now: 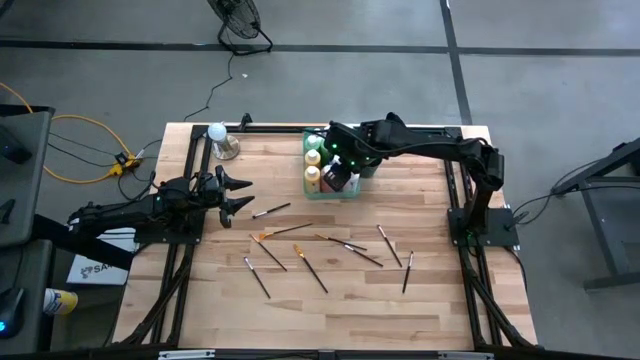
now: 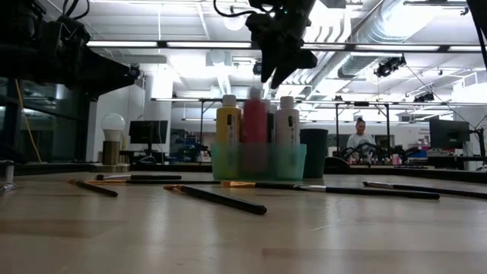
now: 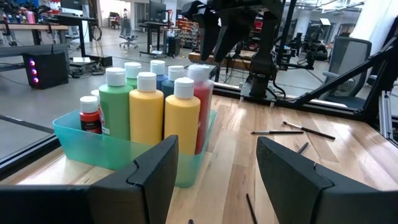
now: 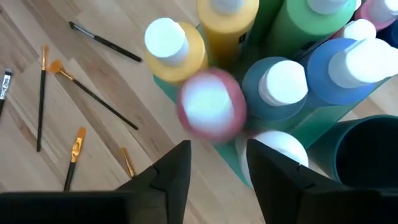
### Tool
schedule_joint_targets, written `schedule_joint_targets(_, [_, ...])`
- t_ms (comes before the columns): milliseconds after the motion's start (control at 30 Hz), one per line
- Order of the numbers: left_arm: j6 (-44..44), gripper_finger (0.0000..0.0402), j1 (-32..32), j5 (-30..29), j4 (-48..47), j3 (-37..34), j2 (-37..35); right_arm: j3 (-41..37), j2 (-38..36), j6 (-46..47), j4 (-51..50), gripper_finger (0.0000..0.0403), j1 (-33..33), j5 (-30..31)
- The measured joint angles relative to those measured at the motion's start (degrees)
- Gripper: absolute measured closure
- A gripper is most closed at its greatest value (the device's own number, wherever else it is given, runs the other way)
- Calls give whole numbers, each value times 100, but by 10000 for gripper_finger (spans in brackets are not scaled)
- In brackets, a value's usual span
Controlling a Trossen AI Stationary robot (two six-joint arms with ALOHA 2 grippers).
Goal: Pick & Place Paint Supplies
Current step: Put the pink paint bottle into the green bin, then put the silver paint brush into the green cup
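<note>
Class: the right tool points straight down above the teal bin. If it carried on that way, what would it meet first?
Most likely the white cap of the red paint bottle, directly under the right tool in the teal bin; depth is uncertain.

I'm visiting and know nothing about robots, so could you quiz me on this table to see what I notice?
1. True or false: every paintbrush already stands in the green bin.
2. Which gripper hangs over the bottles: A left, B right?
3. What stands at the table's far left corner?

Key:
1. False; the brushes lie loose on the table.
2. B; the right gripper is above the bin, the left gripper waits open at the left edge.
3. A clear object with a white ball top.
</note>
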Motion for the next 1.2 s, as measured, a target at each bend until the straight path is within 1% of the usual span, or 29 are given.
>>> schedule_joint_targets(267, [0,190,-1,0,0,0,0,0,-10,129,-4,215,39,131])
schedule_joint_targets(400, [0,190,0,0,0,0,0,0,-221,378,-203,204,158,132])
schedule_joint_targets(500, [0,190,-2,0,0,0,0,0,-408,780,-719,203,288,100])
schedule_joint_targets(667, [1,190,-1,0,0,0,0,-122,-661,1808,-1862,209,504,84])
schedule_joint_targets(733, [0,190,-2,0,0,0,0,-339,-779,2106,-2044,210,573,98])
schedule_joint_targets(867, [0,190,-2,0,0,0,0,-1020,-991,2358,-1831,211,685,46])
schedule_joint_targets(1067, [0,190,-2,0,0,0,0,-2251,-1195,2339,-1057,211,788,-624])
schedule_joint_targets(1200, [0,190,0,0,0,0,0,-2917,-1237,2261,-534,211,856,-682])
